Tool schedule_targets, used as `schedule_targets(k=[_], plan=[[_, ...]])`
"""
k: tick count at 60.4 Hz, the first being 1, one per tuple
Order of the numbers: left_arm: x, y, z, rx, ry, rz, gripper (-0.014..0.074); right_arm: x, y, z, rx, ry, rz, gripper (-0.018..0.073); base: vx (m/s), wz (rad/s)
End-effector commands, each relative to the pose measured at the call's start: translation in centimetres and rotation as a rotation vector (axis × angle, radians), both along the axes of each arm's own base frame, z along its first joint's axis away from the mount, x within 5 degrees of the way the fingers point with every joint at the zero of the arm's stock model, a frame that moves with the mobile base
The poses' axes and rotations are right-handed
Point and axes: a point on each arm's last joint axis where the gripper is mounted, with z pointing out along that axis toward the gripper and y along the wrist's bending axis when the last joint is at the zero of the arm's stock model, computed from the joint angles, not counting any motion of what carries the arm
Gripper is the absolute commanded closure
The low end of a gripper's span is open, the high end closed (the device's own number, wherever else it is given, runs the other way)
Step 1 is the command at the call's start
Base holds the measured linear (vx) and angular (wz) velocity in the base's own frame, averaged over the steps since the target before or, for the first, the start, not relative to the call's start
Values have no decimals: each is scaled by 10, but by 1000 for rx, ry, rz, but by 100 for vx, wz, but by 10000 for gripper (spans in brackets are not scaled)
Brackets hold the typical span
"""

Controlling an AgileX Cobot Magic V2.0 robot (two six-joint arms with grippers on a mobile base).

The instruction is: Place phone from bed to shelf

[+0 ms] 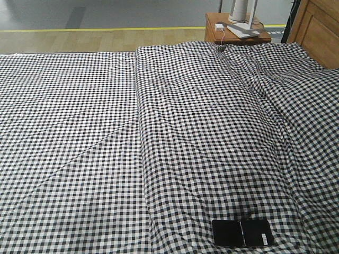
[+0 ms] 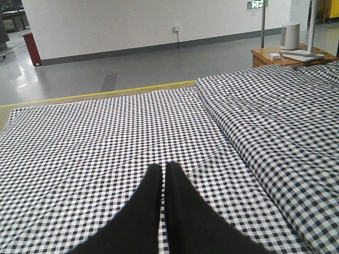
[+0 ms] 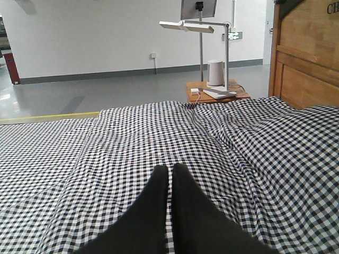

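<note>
Gingham bed [image 1: 159,132], phone [image 1: 241,233] flat on it, left tool [image 2: 163,174] and right tool [image 3: 170,177] clenched empty

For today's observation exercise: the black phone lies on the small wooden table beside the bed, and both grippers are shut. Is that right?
No. The phone lies on the bed, not on the table; the front-facing view shows it near the bottom edge. The left gripper and right gripper are indeed shut.

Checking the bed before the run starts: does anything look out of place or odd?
The phone lies flat on the bed near its front edge, right of centre. The checked cover bunches into a long ridge down the middle. Nothing looks spilled or damaged.
</note>
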Motion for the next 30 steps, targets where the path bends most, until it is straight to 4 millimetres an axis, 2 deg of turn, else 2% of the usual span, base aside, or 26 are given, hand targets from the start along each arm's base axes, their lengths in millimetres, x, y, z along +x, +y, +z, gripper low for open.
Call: schedule_targets(k=[1, 12, 30], plan=[[-1, 0, 15, -12, -106, -5, 595, 0, 0, 5, -15, -73, -5, 564, 0, 0], [-1, 0, 15, -12, -106, -5, 595, -1, 0, 10, 55, -129, -3, 564, 0, 0], [-1, 0, 15, -12, -106, -5, 595, -12, 0, 53, 47, -509, 11, 564, 0, 0]])
